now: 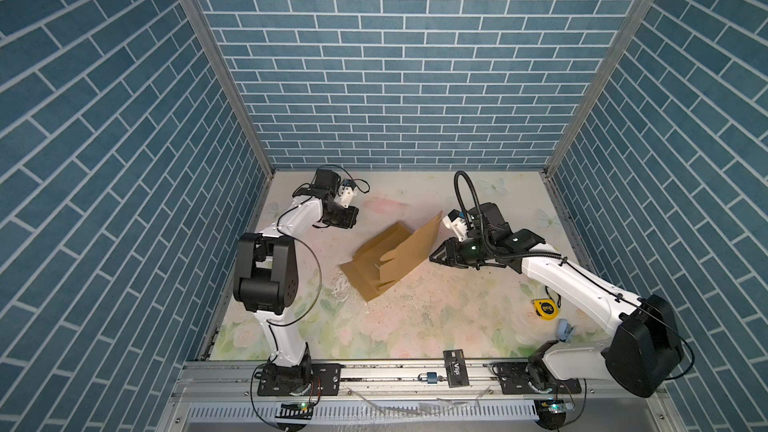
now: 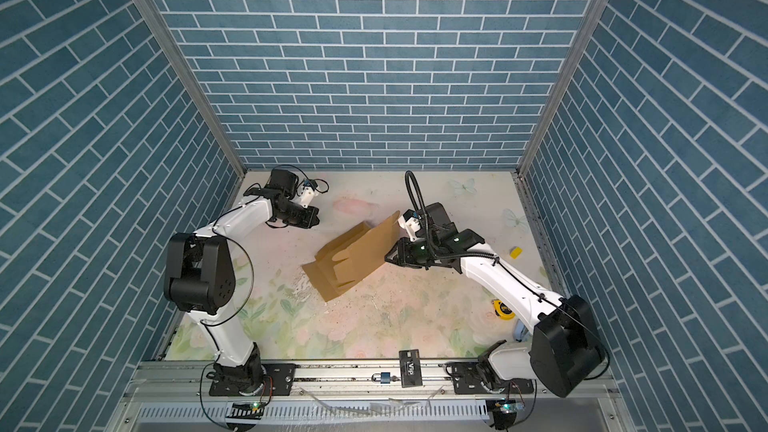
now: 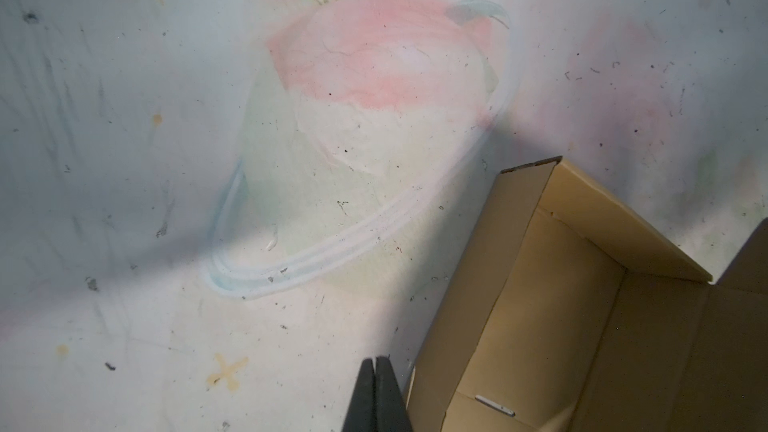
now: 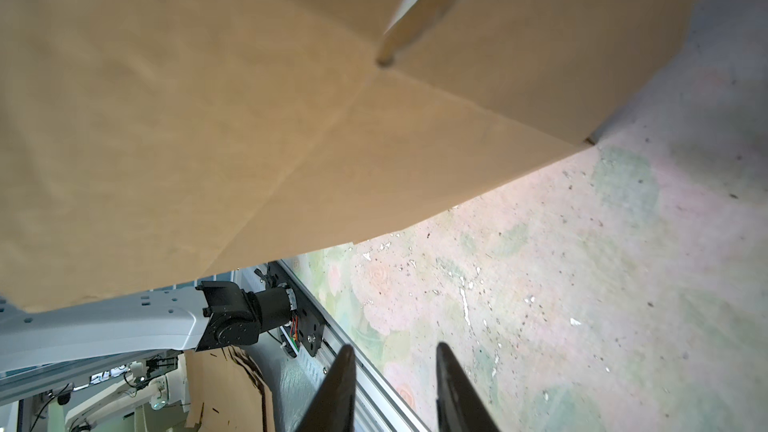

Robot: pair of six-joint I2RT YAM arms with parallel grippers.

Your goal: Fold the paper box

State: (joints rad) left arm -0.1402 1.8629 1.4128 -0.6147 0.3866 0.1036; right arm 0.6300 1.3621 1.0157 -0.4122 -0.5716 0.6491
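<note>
On the table (image 1: pixel 415 326) the paper box (image 1: pixel 390 259) lies central; left gripper (image 1: pixel 354 218) behind-left, well apart; right gripper (image 1: pixel 433 256) just beside its right; tape measure (image 1: pixel 545 309) front-right.

Paper box (image 1: pixel 415 251) matt tan corrugated cardboard, creased faces, table mat (image 1: pixel 436 317) smooth printed floral sheet, scuffed, speckled, chipped in patches, near rail (image 1: pixel 374 372) bare brushed aluminium, walls (image 1: pixel 415 76) matt brick-print panels, right arm shell (image 1: pixel 573 280) glossy white plastic

- Tape measure (image 1: pixel 545 309) on the floral mat (image 1: pixel 415 326), far right.
- Blue clip (image 1: pixel 565 329) just beside it.
- Black card (image 1: pixel 456 367) and padlock (image 1: pixel 429 378), side by side at the front rail (image 1: pixel 374 369).
</note>
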